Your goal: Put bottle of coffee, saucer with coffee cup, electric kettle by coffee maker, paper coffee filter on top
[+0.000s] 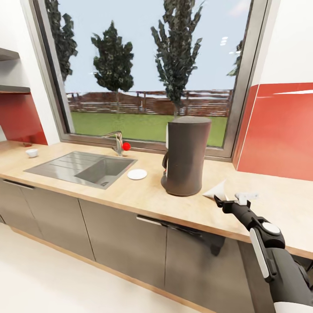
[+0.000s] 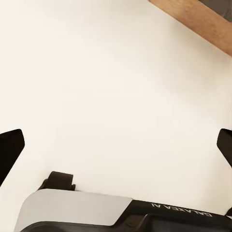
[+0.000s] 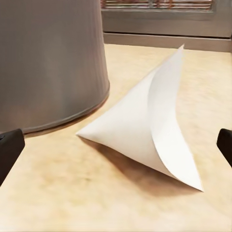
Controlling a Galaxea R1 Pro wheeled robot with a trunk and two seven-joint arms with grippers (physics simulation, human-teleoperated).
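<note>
The dark grey coffee maker [image 1: 186, 156] stands on the light wood countertop [image 1: 143, 193], right of the sink. Just to its right lies a white paper coffee filter [image 1: 216, 190], a folded cone on its side. My right gripper [image 1: 222, 200] is open, low over the counter right in front of the filter and apart from it. The right wrist view has the filter [image 3: 150, 125] between the spread fingertips [image 3: 9, 150], with the coffee maker [image 3: 48, 63] beside it. The saucer [image 1: 137, 174] sits by the sink's corner. The coffee cup [image 1: 31, 152] stands far left. My left gripper [image 2: 116, 145] is open over pale floor. Kettle and bottle are out of view.
A grey sink [image 1: 82, 167] with a faucet [image 1: 117, 142] is set into the counter's left half. A dark shelf [image 1: 13, 89] juts from the far left wall. A large window [image 1: 148, 74] runs behind the counter, and a red wall panel [image 1: 278, 130] rises at the right.
</note>
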